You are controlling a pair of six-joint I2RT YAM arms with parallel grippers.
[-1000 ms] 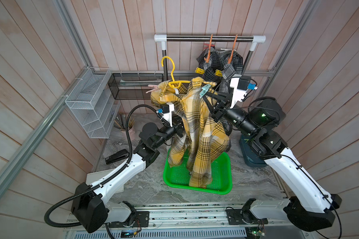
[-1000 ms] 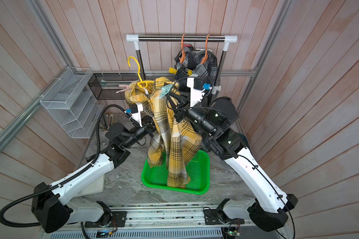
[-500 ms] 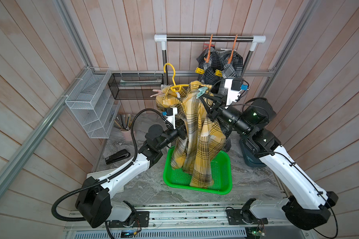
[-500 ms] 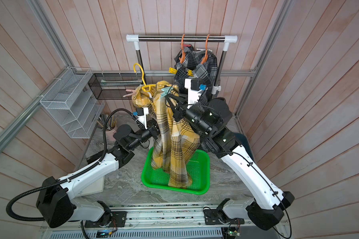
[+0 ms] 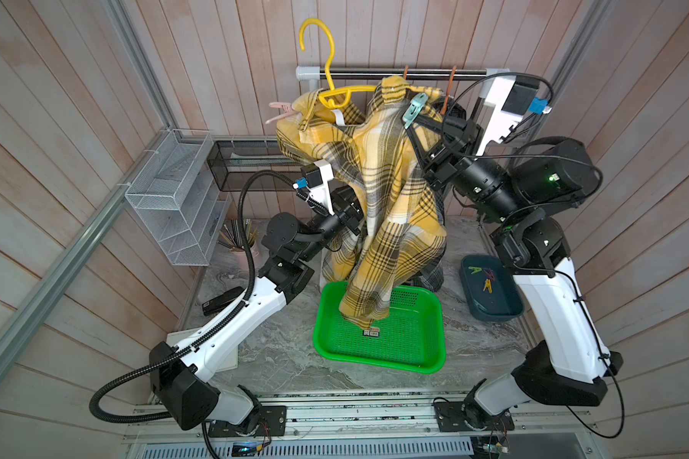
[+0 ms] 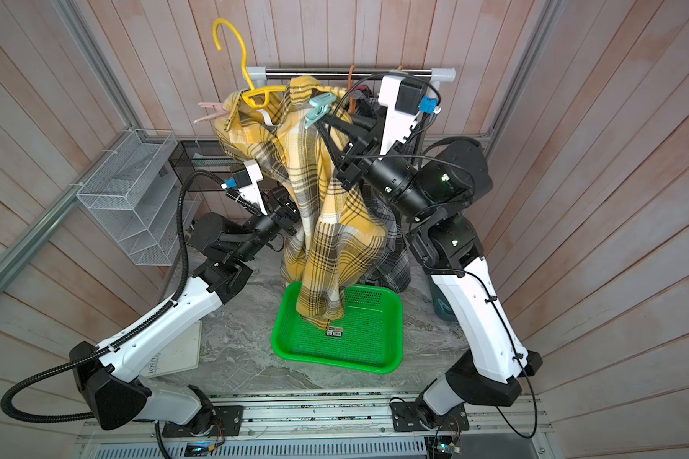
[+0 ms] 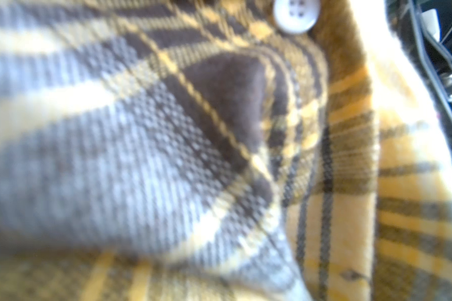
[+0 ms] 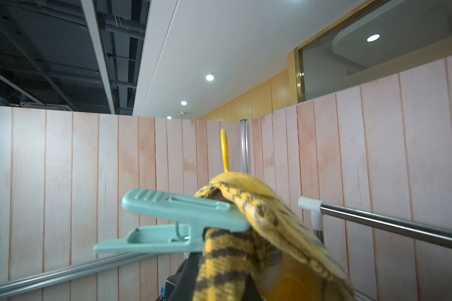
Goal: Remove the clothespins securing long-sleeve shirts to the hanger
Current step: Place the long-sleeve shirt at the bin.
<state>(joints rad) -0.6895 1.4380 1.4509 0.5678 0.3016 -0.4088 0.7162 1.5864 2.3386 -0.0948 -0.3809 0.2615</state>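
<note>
The shirt point(image 5: 390, 222) is soft woven cloth, the clothespin point(image 8: 183, 211) smooth matt plastic — the rail point(image 8: 392, 223) polished metal.

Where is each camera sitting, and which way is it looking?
Both top views: high above the robot's base, looking down toward the back wall; showing the left arm, right arm, yellow shirt and green basket.
Left wrist: pressed against the yellow shirt, facing a white button; no robot part clearly shows.
Right wrist: looking upward past the teal clothespin to wall and ceiling; only a dark sliver of robot shows.
Shared: right wrist and top views both catch the teal clothespin.
</note>
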